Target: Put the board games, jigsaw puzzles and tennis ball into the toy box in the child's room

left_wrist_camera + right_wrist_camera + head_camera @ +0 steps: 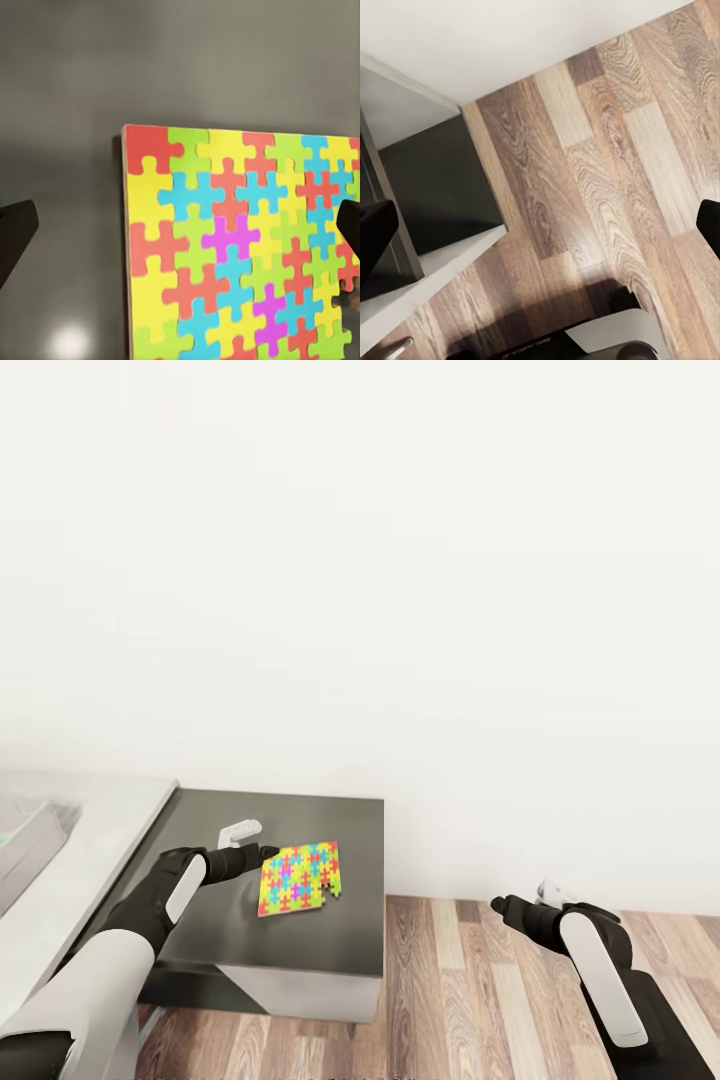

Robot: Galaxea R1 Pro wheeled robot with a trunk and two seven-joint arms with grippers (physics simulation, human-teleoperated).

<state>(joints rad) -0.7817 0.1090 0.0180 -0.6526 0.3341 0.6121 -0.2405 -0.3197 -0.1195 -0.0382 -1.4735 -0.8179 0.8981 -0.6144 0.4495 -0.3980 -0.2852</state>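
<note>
A jigsaw puzzle (300, 878) of pink, yellow, green and blue pieces lies flat on the dark grey part of the table (300, 950). My left gripper (262, 852) hovers at the puzzle's left edge. In the left wrist view it (180, 232) is open, its dark fingertips (15, 236) spread wide over the puzzle (232, 247) with nothing held. The grey toy box (35, 838) stands on the light grey top at the far left, cut off by the frame. My right gripper (503, 906) hangs open over the wood floor (607, 187), off the table's right end.
A plain white wall (400, 610) rises right behind the table. The light grey top (90, 870) joins the dark one at the left. The small white object (240, 830) by my left wrist is part of my own arm. Wood-plank floor (470, 1000) spreads out to the right.
</note>
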